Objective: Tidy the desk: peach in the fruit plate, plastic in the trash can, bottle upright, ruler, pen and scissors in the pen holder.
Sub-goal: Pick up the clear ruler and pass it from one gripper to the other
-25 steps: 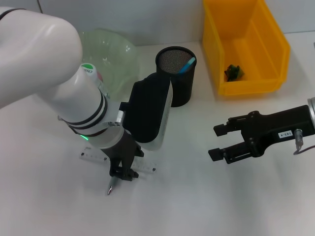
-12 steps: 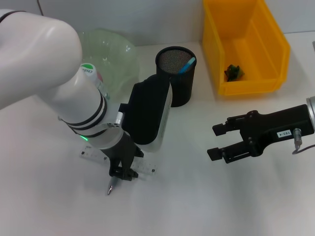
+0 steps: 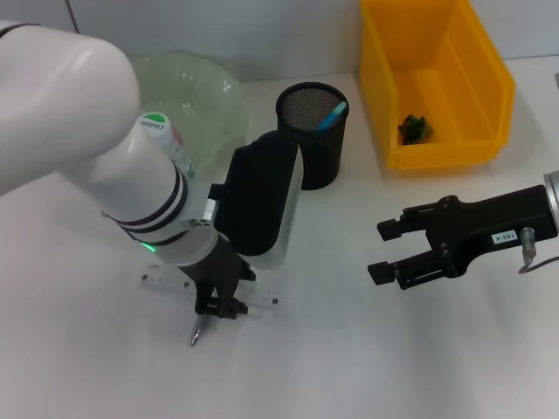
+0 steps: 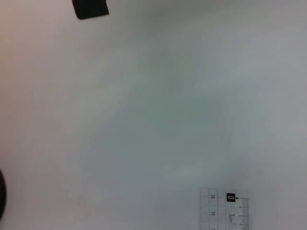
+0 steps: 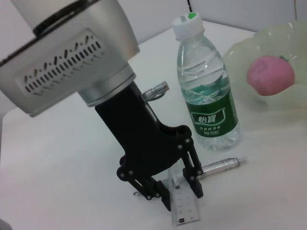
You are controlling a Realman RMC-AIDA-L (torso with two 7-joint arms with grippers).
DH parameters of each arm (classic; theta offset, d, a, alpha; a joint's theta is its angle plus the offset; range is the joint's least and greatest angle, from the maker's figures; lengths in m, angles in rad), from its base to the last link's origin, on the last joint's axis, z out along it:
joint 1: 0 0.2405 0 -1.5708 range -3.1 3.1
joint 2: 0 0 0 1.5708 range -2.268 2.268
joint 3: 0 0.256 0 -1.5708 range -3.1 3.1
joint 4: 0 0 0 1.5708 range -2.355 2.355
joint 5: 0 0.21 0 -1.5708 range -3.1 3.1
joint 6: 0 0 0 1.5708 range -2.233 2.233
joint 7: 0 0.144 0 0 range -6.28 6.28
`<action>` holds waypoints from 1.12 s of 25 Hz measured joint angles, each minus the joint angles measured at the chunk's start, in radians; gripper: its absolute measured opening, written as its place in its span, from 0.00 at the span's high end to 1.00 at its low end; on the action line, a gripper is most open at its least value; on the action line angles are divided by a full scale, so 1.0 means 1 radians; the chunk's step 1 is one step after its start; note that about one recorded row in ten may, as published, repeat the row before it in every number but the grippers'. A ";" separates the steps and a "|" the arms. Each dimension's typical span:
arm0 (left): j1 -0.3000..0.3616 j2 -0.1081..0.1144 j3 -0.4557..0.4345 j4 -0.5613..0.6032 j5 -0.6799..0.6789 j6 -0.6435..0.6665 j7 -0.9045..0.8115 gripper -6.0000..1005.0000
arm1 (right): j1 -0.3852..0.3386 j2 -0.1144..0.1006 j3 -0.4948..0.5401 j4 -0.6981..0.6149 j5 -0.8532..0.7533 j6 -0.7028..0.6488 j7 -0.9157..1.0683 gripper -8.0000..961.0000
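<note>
White worktop spreads under both arms. Down at its near-left part, the left gripper has its fingers partly closed, holding the clear ruler between them. Just beside those fingers, on the side away from the robot's body in the right wrist view, a silver pen lies on the worktop, its tip poking out below the gripper in the head view. Next to the pen stands the water bottle, upright with its cap on. Beyond it sits the pale green fruit plate holding the pink peach. Farther back from the left fingers is the black mesh pen holder with a blue item inside, then the yellow trash can with a green scrap in it. Well apart to the right, the right gripper hovers with fingers open, empty.
</note>
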State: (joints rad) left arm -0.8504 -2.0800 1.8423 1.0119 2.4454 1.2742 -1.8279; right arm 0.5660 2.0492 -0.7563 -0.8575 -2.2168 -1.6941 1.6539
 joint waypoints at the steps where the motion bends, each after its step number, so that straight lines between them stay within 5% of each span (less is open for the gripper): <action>1: 0.003 0.000 -0.005 0.009 0.000 0.007 -0.004 0.62 | 0.000 0.000 0.000 0.000 0.000 0.000 0.000 0.15; 4: 0.018 0.001 -0.020 0.045 0.000 0.036 -0.018 0.61 | 0.000 -0.001 0.000 0.000 0.000 -0.002 0.000 0.15; 17: 0.219 0.008 -0.328 0.408 -0.016 0.249 -0.097 0.62 | -0.009 -0.009 0.000 -0.006 -0.002 -0.006 -0.001 0.15; 25: 0.327 0.011 -0.553 0.524 -0.286 0.331 -0.113 0.61 | -0.008 -0.014 0.000 -0.008 -0.001 -0.006 -0.015 0.15; 27: 0.327 0.011 -0.553 0.524 -0.286 0.331 -0.113 0.61 | -0.007 -0.013 0.000 -0.008 0.000 -0.006 -0.019 0.15; 28: 0.348 0.011 -0.623 0.524 -0.400 0.334 -0.125 0.61 | -0.005 -0.012 0.000 -0.007 0.000 -0.006 -0.022 0.15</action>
State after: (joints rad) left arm -0.5020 -2.0693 1.2193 1.5361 2.0459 1.6085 -1.9528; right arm 0.5606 2.0372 -0.7562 -0.8643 -2.2164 -1.6997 1.6319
